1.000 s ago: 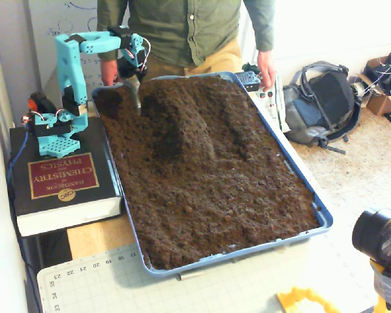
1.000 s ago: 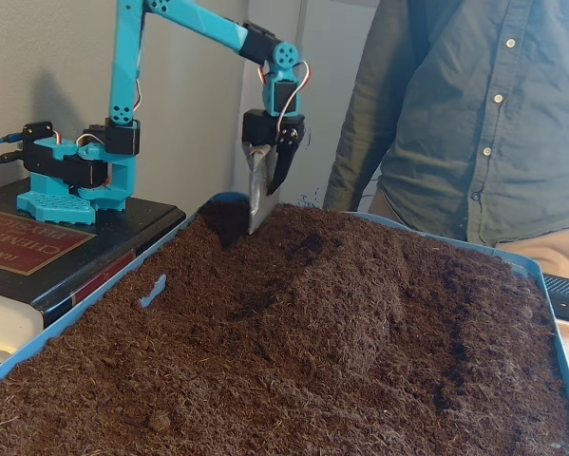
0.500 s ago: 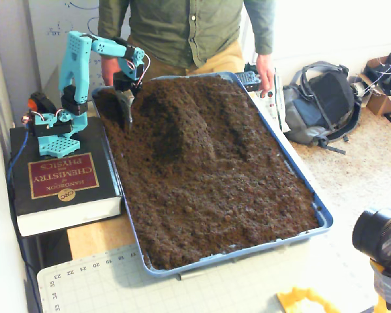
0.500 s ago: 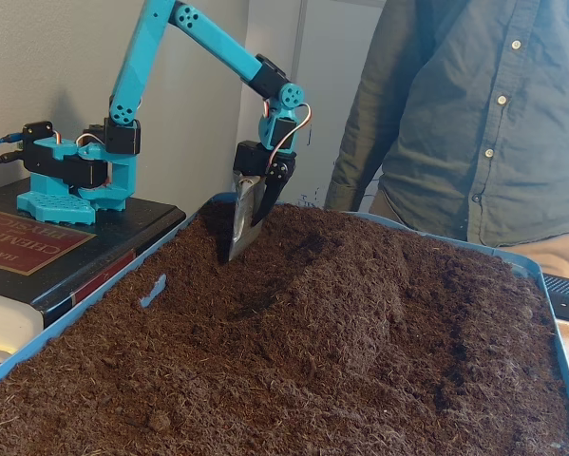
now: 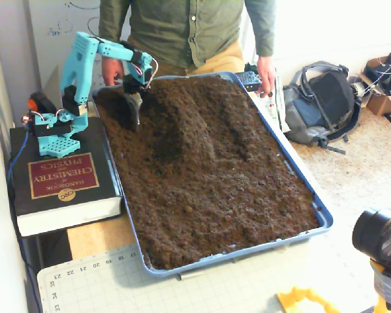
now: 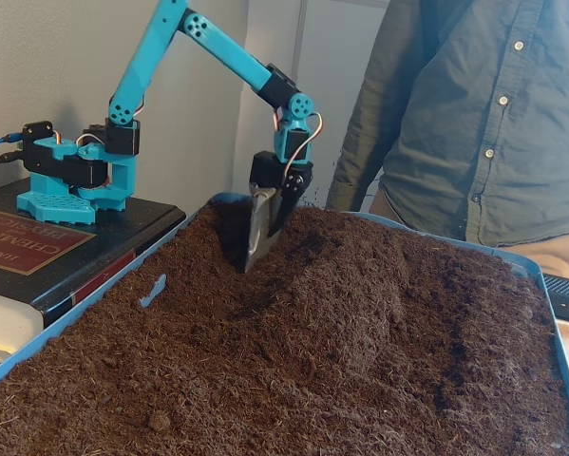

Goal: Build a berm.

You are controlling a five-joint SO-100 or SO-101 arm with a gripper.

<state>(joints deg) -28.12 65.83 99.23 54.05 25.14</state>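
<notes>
Pincer: we see the gripper [image 6: 256, 249] [image 5: 134, 117] pointing down with its blade-like tip sunk in the soil at the berm's near-arm flank; its fingers seem closed together, though the soil hides the tips.
Berm: we find the berm [image 5: 195, 124] [image 6: 360, 285] as a raised ridge running down the middle of the far half of the tray, shadowed on the arm's side.
Tray: the blue tray [image 5: 320, 210] [image 6: 94, 306] is full of dark soil.
Arm base: it stands on a thick book [image 5: 58, 186] just beside the tray.
Onlooker: a person [image 5: 188, 29] stands behind the tray's far end.
</notes>
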